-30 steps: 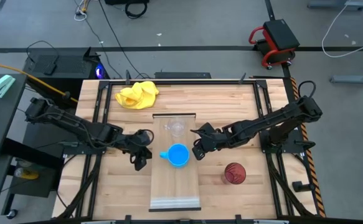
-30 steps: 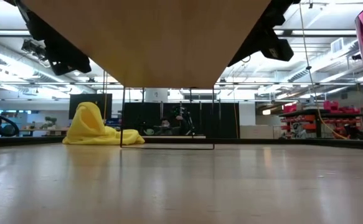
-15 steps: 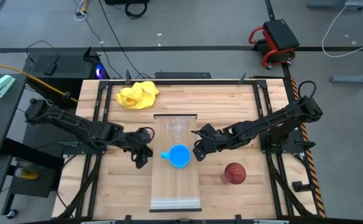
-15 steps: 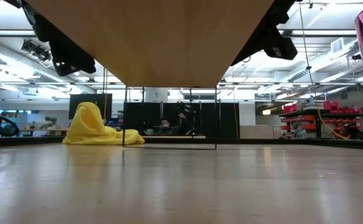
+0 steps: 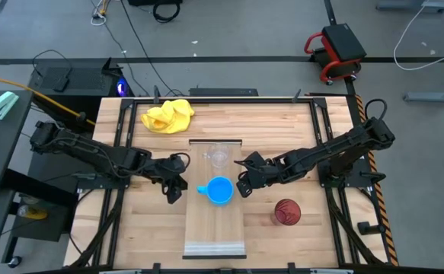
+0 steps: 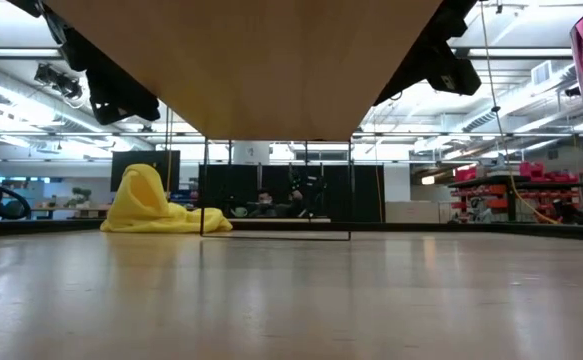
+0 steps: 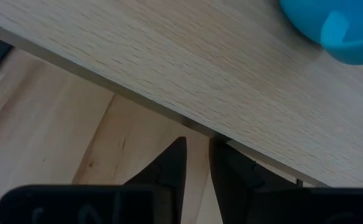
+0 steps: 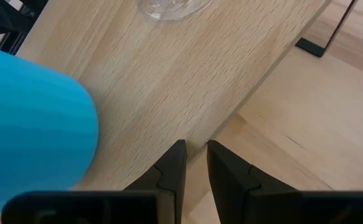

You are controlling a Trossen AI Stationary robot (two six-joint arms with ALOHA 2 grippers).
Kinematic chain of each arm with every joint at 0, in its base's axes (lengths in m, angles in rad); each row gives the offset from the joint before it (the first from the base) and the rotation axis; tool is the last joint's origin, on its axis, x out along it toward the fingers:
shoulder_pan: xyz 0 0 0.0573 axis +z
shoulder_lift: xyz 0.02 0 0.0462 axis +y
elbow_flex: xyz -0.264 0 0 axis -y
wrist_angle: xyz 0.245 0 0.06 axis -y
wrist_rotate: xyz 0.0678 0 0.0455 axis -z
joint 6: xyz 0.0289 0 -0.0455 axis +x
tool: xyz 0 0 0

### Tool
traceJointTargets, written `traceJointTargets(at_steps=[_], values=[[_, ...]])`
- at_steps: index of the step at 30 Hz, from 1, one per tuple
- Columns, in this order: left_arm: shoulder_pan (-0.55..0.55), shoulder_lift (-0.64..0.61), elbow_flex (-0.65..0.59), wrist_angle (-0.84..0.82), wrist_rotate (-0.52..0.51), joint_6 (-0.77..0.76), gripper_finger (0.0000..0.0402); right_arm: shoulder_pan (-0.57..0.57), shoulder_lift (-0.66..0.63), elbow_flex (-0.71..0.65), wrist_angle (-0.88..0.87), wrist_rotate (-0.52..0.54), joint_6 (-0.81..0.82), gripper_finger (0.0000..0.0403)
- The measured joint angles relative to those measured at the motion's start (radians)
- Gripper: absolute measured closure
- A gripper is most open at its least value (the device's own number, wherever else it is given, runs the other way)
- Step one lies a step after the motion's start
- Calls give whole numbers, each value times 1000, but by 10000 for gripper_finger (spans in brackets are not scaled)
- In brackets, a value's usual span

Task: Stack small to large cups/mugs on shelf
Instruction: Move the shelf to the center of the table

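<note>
Clear cup (image 5: 217,157) and blue mug (image 5: 219,190) stand on the shelf (image 5: 215,228); red cup (image 5: 287,212) beside it.

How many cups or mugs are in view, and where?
3: a clear cup and a blue mug stand on the shelf; a dark red cup stands on the table right of it. None looks hidden.

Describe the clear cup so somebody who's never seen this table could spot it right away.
Look at the long light wood shelf lying down the middle of the table, between the two arms. On it, nearer the yellow cloth, stands the clear cup, just beyond the blue mug. It is see-through and has a handle; the blue mug is solid, and the dark red cup sits off the shelf.
</note>
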Motion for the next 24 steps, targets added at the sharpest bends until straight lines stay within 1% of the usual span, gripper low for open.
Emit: traceJointTargets(at_steps=[5,10,15,24], values=[[1,-1,0,-15,-14,7,322,2,0,0,1,2,-14,330],[2,-1,2,-14,-28,7,322,8,-28,-2,-22,5,-17,330],[15,-11,2,-19,-23,7,323,14,-77,-3,-60,47,-18,330],[45,-86,3,-56,-21,6,321,14,-121,-2,-108,53,-10,330]])
